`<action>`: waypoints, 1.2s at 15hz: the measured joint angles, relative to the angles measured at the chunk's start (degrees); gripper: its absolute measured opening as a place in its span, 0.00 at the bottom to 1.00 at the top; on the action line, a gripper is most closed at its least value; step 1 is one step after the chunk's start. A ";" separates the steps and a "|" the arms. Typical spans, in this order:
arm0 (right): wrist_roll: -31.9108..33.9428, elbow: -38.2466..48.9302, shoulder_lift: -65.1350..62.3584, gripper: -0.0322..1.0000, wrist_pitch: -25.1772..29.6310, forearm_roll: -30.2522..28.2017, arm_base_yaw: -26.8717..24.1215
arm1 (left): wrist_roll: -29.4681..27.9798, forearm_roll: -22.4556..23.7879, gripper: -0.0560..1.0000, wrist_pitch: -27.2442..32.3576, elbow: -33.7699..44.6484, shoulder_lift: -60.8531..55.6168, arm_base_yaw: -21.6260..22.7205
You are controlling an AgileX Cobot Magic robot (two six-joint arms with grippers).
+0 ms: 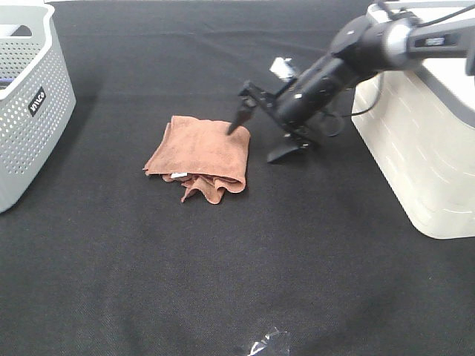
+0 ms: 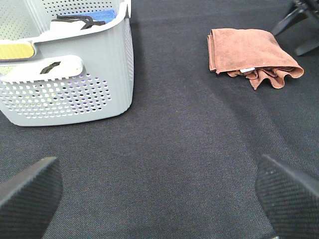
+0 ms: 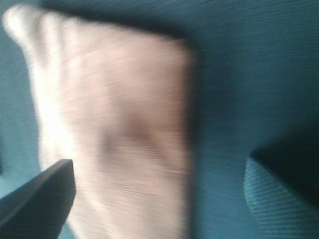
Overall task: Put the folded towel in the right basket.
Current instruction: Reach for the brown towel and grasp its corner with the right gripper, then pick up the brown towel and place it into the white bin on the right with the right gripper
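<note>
The folded brown towel (image 1: 199, 154) lies on the black tabletop, left of centre; it also shows in the left wrist view (image 2: 251, 55) and, blurred, in the right wrist view (image 3: 114, 134). My right gripper (image 1: 261, 137) is open at the towel's right edge, one finger (image 1: 239, 119) over the cloth and the other on the table beside it. The right basket (image 1: 423, 148), cream-coloured, stands at the right edge, behind that arm. My left gripper (image 2: 159, 204) is open and empty, well away from the towel, and is out of the exterior high view.
A grey perforated basket (image 1: 30, 96) stands at the left edge and holds several items, as the left wrist view (image 2: 75, 94) shows. A scrap of clear plastic (image 1: 263, 345) lies near the table's front edge.
</note>
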 joint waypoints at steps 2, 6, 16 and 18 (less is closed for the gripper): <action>-0.06 -0.17 0.74 0.89 -2.81 2.23 4.35 | 0.00 0.00 0.98 0.00 0.00 0.00 0.00; -0.06 -0.23 1.95 0.83 -11.86 6.42 11.69 | 0.00 0.00 0.98 0.00 0.00 0.00 0.00; -1.26 0.17 2.64 0.24 -14.61 6.25 12.26 | 0.00 0.00 0.98 0.00 0.00 0.00 0.00; -4.30 1.15 -0.97 0.24 -8.59 4.18 12.26 | 0.00 0.00 0.98 0.00 0.00 0.00 0.00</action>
